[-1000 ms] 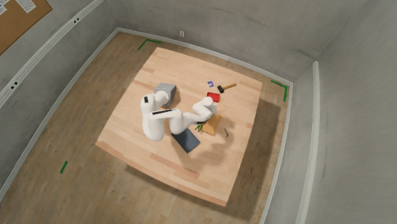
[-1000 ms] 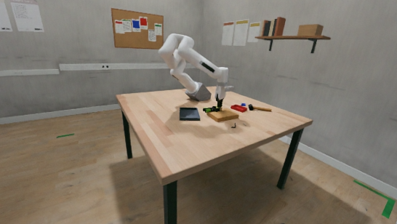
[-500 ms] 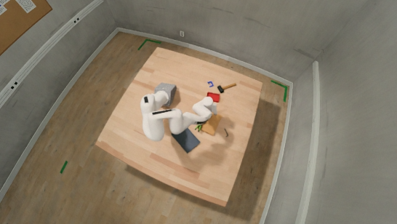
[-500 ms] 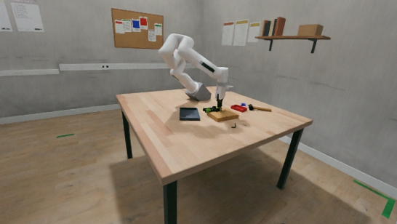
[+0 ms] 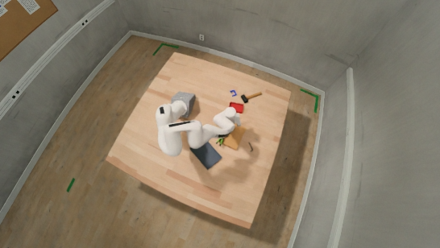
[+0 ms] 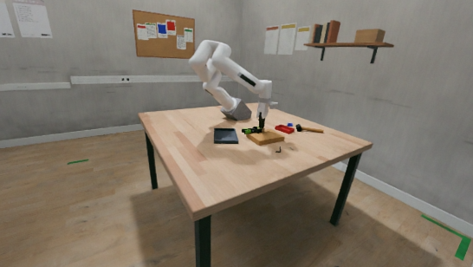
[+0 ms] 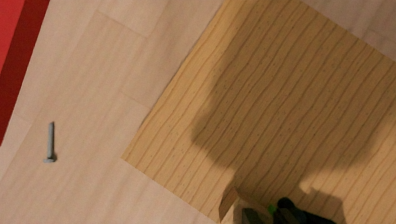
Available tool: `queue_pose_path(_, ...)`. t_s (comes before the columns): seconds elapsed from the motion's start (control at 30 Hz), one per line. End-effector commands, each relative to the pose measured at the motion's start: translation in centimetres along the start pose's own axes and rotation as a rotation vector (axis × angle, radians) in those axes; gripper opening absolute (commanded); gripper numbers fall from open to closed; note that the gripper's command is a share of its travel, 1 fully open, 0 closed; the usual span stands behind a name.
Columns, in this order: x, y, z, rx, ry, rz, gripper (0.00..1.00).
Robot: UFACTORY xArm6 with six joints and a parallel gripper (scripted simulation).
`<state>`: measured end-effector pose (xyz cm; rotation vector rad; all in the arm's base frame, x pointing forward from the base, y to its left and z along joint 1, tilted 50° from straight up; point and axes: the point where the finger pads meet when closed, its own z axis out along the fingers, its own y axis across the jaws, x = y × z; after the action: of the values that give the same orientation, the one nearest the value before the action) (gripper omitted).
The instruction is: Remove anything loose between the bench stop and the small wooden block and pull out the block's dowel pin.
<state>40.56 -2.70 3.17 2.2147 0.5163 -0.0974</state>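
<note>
The tan bench board [image 5: 234,138] [image 6: 268,138] [image 7: 280,90] lies on the table right of the arm. At its near-left edge sit the small wooden block [image 7: 231,204] and the green and black spring clamp [image 5: 220,141] [image 6: 250,129] [image 7: 273,208]. My gripper [image 6: 261,125] points straight down just above the block and clamp. It is shut on a thin thing there, which I take to be the dowel pin. The pin and the fingertips are hidden in the wrist view and too small to make out in the top and exterior views. The bench stop does not show clearly.
A dark flat tray [image 5: 206,155] [image 6: 225,135] lies left of the board. A red box [image 5: 236,107] [image 6: 284,128] [image 7: 15,45], a hammer [image 5: 251,97] [image 6: 309,129] and a small blue piece [image 5: 235,94] lie behind it. A small grey bolt [image 5: 250,146] [image 6: 278,150] [image 7: 50,142] lies on the table beside the board.
</note>
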Motion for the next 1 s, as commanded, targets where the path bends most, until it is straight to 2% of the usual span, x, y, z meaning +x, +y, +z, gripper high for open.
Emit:
queue_pose_path(0.0, 0.12, 0.03, -0.12, 0.0, 0.003, -0.041, 0.0)
queue_pose_path(0.3, 0.12, 0.04, -0.15, 0.0, 0.003, -0.094, 0.0)
queue_pose_path(0.97, 0.12, 0.04, -0.2, 0.001, 0.003, 0.071, 0.0)
